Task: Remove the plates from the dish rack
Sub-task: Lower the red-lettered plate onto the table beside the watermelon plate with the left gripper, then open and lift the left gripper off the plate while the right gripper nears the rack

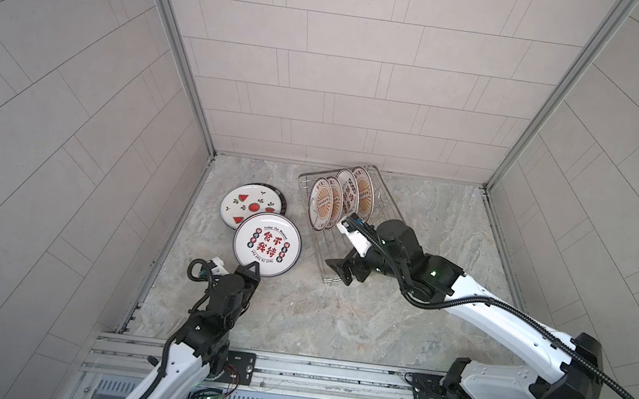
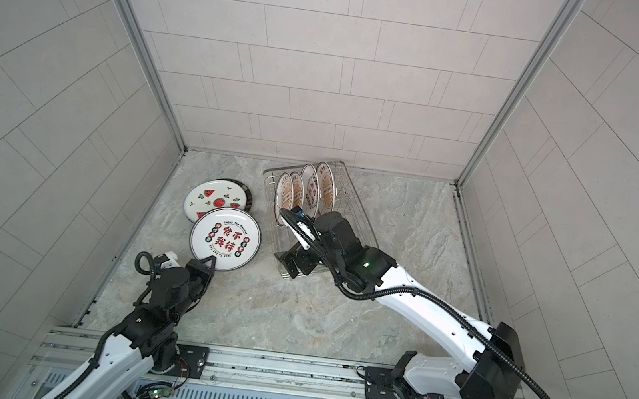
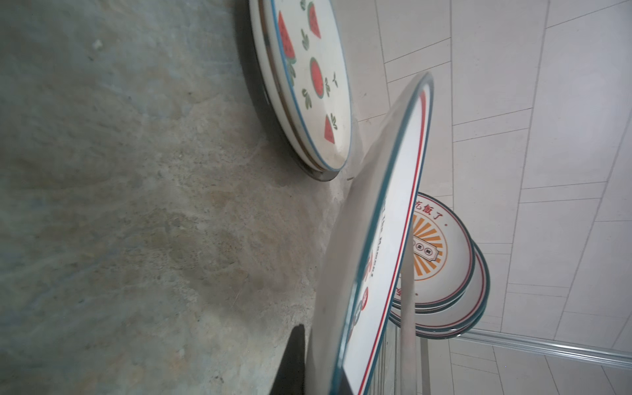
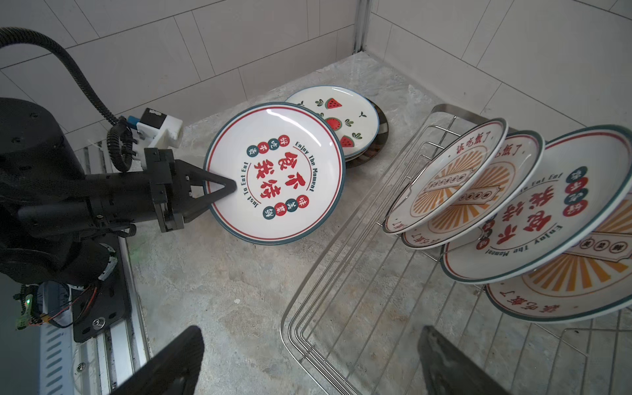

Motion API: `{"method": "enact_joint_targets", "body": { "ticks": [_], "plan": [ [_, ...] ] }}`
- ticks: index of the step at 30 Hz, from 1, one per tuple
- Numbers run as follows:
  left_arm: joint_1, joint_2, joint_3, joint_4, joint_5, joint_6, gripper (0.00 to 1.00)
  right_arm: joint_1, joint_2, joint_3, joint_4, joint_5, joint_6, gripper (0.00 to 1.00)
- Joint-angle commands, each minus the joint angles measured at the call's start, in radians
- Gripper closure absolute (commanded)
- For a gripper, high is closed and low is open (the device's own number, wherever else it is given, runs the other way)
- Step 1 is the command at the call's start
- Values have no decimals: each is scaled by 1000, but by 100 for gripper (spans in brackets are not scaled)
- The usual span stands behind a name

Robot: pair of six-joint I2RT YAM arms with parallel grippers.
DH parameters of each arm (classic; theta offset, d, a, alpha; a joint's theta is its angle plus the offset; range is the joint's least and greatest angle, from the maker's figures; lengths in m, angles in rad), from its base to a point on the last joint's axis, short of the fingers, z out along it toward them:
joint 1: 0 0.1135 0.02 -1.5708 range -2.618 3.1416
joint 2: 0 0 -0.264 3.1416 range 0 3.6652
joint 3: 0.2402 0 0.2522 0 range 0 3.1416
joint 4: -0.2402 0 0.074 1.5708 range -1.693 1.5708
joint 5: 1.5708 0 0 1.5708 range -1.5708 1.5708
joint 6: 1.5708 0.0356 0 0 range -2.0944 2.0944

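Plate w/ "Enjoy The Moment" txt

Red-lettered plate teal-rimmed; racked plate orange sunburst.

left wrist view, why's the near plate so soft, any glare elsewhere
Left wrist view: the lettered plate is too close to the lens, rim blurred; the watermelon plate is sharper. Right wrist view: glare streaks on the lettered plate. Both top views: even light, soft shadows.
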Motion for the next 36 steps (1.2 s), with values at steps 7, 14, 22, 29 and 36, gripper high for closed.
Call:
{"method": "enact_joint_targets", "body": {
  "ticks": [7,14,22,29,36],
  "plan": [
    [3,105,49,-30,64,-148,100,30,21,26,1,18,-27,1],
    [3,165,41,-19,51,-180,100,35,61,52,-20,40,-32,1],
    [2,208,3,37,70,-218,100,40,58,49,-20,50,-32,1],
    [2,231,-3,41,71,-229,94,39,55,48,-17,65,-30,1],
    [2,273,-2,57,79,-233,87,39,44,38,-14,86,-26,1]
  ]
}}
